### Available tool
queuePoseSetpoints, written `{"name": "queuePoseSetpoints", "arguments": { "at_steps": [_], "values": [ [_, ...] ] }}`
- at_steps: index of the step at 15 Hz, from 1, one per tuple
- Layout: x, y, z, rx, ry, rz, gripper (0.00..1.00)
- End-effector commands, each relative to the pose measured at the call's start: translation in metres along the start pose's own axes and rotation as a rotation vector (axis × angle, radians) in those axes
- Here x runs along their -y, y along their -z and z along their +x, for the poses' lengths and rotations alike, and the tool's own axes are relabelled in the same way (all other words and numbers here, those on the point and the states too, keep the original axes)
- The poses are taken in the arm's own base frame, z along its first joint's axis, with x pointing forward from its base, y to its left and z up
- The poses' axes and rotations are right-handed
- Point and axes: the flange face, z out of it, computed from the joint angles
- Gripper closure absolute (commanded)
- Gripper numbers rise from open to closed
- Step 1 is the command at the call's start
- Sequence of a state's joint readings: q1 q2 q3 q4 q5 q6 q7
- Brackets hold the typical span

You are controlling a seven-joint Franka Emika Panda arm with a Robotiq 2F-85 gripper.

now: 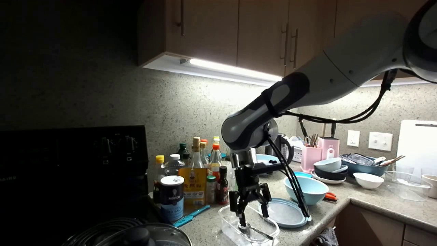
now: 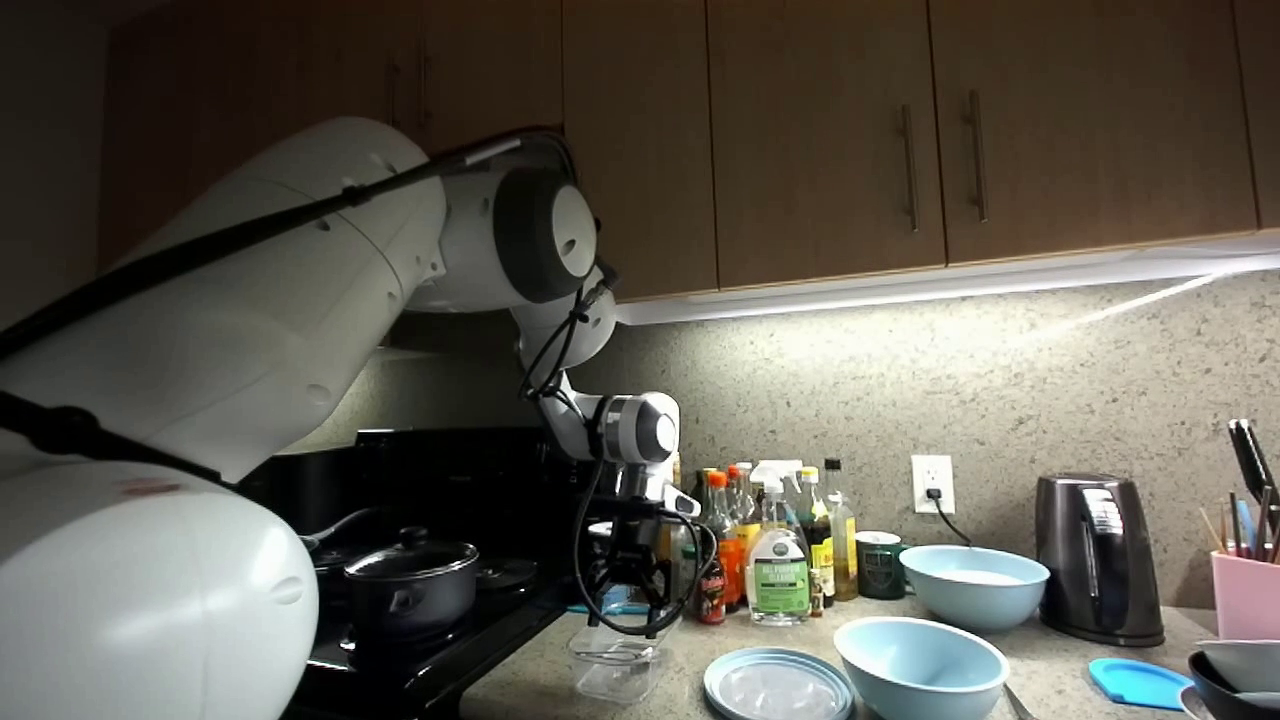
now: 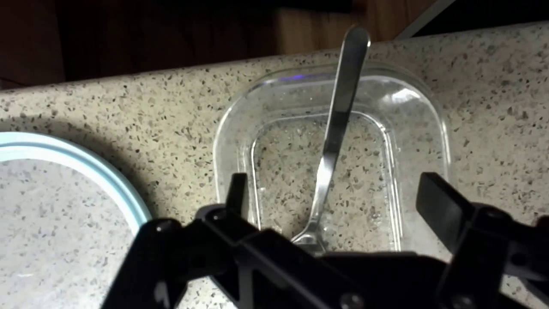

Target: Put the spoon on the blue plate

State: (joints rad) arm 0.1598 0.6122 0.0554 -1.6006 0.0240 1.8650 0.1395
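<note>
A metal spoon (image 3: 332,146) lies tilted in a clear plastic container (image 3: 231,150), its handle over the rim and its head partly hidden by my gripper in the wrist view. The spoon (image 1: 262,233) and container (image 1: 228,228) also show in an exterior view. My gripper (image 1: 253,218) points down over the container. In the wrist view the gripper (image 3: 332,186) is open, with its fingers apart on either side of the spoon, holding nothing. The flat pale blue plate (image 1: 285,213) lies on the counter beside the container; its rim (image 3: 103,175) shows in the wrist view.
A light-blue bowl (image 1: 309,191) stands beside the plate. Several bottles, a salt can (image 1: 172,198) and a teal utensil (image 1: 191,216) are behind the container. A glass lid (image 1: 160,235) is on the stove side. The counter's front edge (image 3: 171,75) runs near the container.
</note>
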Motion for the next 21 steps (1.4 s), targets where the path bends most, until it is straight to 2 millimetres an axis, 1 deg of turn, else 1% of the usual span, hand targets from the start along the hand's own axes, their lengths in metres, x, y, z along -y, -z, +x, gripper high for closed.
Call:
{"name": "queuePoseSetpoints", "arguments": {
  "at_steps": [1,4,6,10,12,14,16,17,21],
  "values": [
    [-0.010,-0.001,0.008,0.038,0.000,0.023,0.00],
    [-0.015,-0.007,0.015,0.073,-0.016,0.030,0.00],
    [-0.011,-0.005,0.016,0.087,-0.023,0.018,0.00],
    [0.011,0.000,0.012,0.099,-0.010,-0.021,0.00],
    [0.024,-0.001,0.009,0.112,0.002,-0.031,0.00],
    [0.032,-0.005,0.009,0.128,0.015,-0.038,0.00],
    [0.030,-0.009,0.012,0.145,0.008,-0.037,0.00],
    [0.026,-0.009,0.013,0.154,0.000,-0.025,0.00],
    [0.014,0.000,0.016,0.138,-0.007,0.002,0.00]
  ]
}}
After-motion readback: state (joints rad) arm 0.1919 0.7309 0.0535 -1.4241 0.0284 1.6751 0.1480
